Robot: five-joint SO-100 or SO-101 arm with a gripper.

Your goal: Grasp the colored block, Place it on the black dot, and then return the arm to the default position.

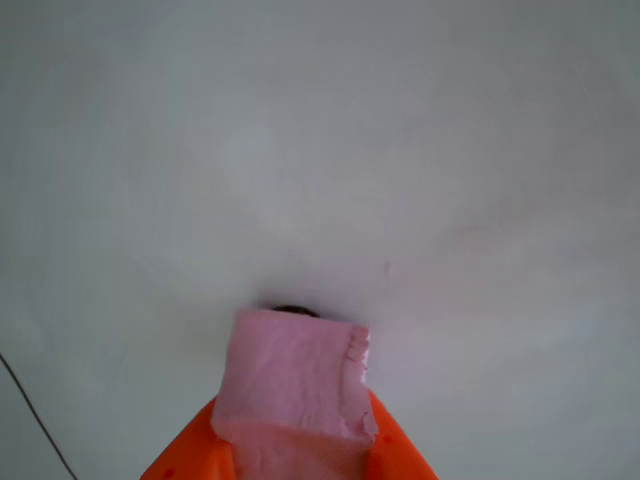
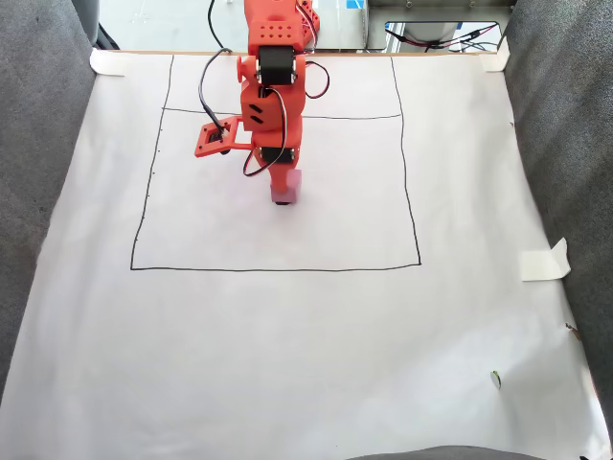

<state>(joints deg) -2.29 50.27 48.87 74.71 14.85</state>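
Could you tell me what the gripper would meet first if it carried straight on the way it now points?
Probably the white paper sheet at the black dot. The gripper, shut on the colored block, points down there, though the remaining gap is unclear.

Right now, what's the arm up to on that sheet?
The orange plastic arm holds a pale pink foam cube between the two fingers of its tool, low over the white paper sheet. In the other view, a small dark painted dot peeks out just past the cube's far edge, so the cube is at or nearly on the dot. The fixed view puts this inside the black drawn rectangle. The cube is not yet released.
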